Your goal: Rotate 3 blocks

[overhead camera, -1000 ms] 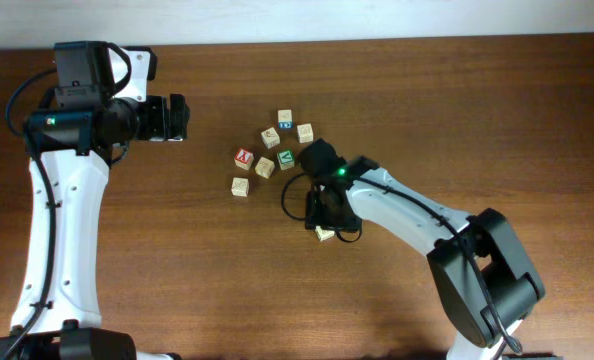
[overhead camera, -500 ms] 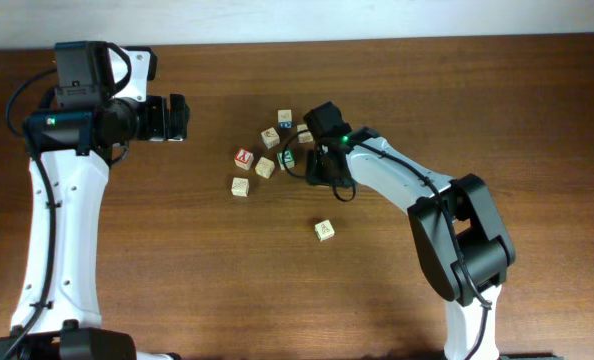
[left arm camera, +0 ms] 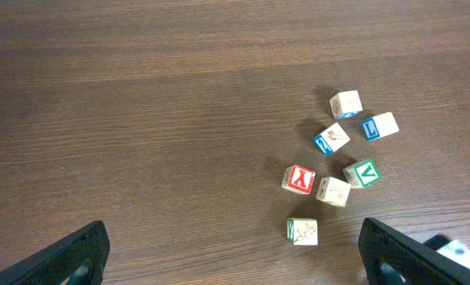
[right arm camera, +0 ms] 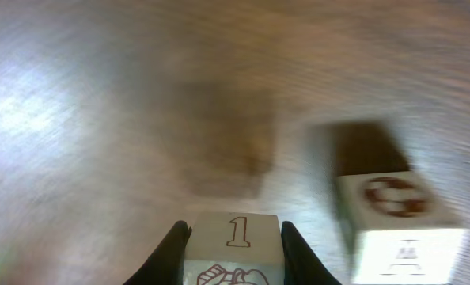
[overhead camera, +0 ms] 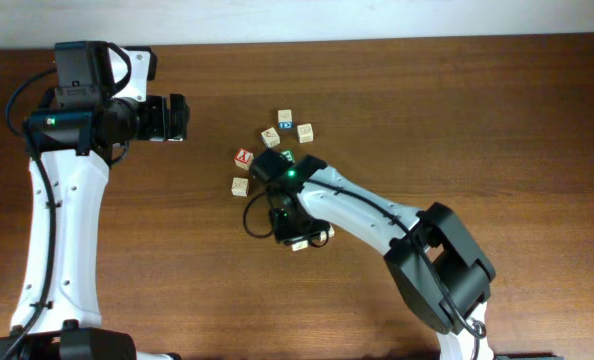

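since half a second ago the right gripper has swung from the right edge of the block cluster down to the lower centre of the overhead frame. its two dark, smooth fingers are narrowed onto the flat sides of a pale wooden cube with a brown outlined 1 on its top face; whether the cube is lifted cannot be told from the blurred wrist view. just right of it, apart, sits a second pale square-edged cube with a red-brown ring on top. both lie below the loose cluster of other small wooden cubes, among them a red-lettered cube, on the dark brown, fine-grained wooden table. at the upper left of the overhead frame the left gripper hangs with its black fingers spread wide, gripping nothing.
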You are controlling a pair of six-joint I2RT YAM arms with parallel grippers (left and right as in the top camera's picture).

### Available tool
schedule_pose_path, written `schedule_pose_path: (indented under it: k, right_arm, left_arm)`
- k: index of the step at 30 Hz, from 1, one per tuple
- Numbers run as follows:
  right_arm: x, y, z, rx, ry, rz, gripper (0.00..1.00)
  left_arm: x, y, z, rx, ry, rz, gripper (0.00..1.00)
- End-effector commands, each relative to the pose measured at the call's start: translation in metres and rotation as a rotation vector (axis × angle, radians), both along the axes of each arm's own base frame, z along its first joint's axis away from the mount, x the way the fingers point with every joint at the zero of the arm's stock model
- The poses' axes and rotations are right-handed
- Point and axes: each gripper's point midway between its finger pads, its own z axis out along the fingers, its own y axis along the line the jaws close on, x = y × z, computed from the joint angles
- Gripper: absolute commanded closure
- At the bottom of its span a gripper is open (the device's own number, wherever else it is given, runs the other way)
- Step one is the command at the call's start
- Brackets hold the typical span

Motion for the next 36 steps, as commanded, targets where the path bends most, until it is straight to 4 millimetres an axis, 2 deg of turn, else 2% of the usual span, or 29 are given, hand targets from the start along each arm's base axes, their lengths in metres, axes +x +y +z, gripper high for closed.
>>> schedule_pose_path:
  k: [1, 4, 6, 9, 12, 14, 15, 17, 18, 20, 22, 23, 25, 27, 31, 32, 33, 35, 36]
  right_arm:
    - [0.011, -0.026, -0.01, -0.036, 0.014, -0.138, 0.84]
    - [0.019, -0.03, -0.01, -0.024, 0.006, -0.166, 0.84]
    - [0.019, -0.029, -0.01, -0.018, 0.005, -0.166, 0.71]
    - [0.019, -0.028, -0.01, -0.013, 0.01, -0.165, 0.65]
    - [0.017, -0.026, -0.01, -0.002, 0.02, -0.165, 0.5]
    - [0.022, -0.023, -0.005, 0.012, 0.007, -0.154, 0.5]
    - [0.033, -0.017, 0.006, 0.039, -0.022, -0.126, 0.5]
    - [0.07, -0.01, 0.04, 0.106, -0.113, -0.111, 0.5]
    - [0.118, -0.01, 0.056, 0.147, -0.285, -0.117, 0.49]
    - [0.156, 0.002, 0.053, 0.204, -0.419, -0.039, 0.48]
    - [0.174, 0.014, 0.027, 0.205, -0.471, 0.059, 0.47]
    - [0.176, 0.015, 0.01, 0.194, -0.465, 0.087, 0.47]
    - [0.176, 0.018, -0.009, 0.181, -0.455, 0.144, 0.48]
    - [0.177, 0.016, -0.012, 0.172, -0.456, 0.151, 0.49]
    - [0.186, 0.021, -0.004, 0.194, -0.502, 0.147, 0.71]
    - [0.183, 0.022, 0.006, 0.207, -0.499, 0.15, 0.74]
    - [0.178, 0.024, 0.028, 0.239, -0.501, 0.152, 0.78]
    - [0.156, 0.025, 0.068, 0.308, -0.453, 0.119, 0.81]
    - [0.143, 0.024, 0.078, 0.328, -0.41, 0.1, 0.81]
  left_arm:
    - [0.003, -0.001, 0.005, -0.015, -0.012, 0.001, 0.01]
    - [0.003, -0.001, 0.005, -0.015, -0.012, 0.001, 0.01]
    - [0.003, -0.001, 0.005, -0.015, -0.012, 0.001, 0.01]
    - [0.003, -0.001, 0.005, -0.015, -0.012, 0.001, 0.01]
    - [0.003, -0.001, 0.005, -0.015, -0.012, 0.001, 0.01]
    - [0.003, -0.001, 0.005, -0.015, -0.012, 0.001, 0.01]
    - [0.003, -0.001, 0.005, -0.015, -0.012, 0.001, 0.01]
    - [0.003, -0.001, 0.005, -0.015, -0.012, 0.001, 0.01]
    - [0.003, -0.001, 0.005, -0.015, -0.012, 0.001, 0.01]
    - [0.003, -0.001, 0.005, -0.015, -0.012, 0.001, 0.01]
    - [0.003, -0.001, 0.005, -0.015, -0.012, 0.001, 0.01]
    - [0.003, -0.001, 0.005, -0.015, -0.012, 0.001, 0.01]
    - [0.003, -0.001, 0.005, -0.015, -0.012, 0.001, 0.01]
    - [0.003, -0.001, 0.005, -0.015, -0.012, 0.001, 0.01]
    - [0.003, -0.001, 0.005, -0.015, -0.012, 0.001, 0.01]
    - [0.003, -0.001, 0.005, -0.015, -0.012, 0.001, 0.01]
    - [0.003, -0.001, 0.005, -0.015, -0.012, 0.001, 0.01]
    - [0.003, -0.001, 0.005, -0.015, -0.012, 0.001, 0.01]
    - [0.003, -0.001, 0.005, -0.015, -0.012, 0.001, 0.01]
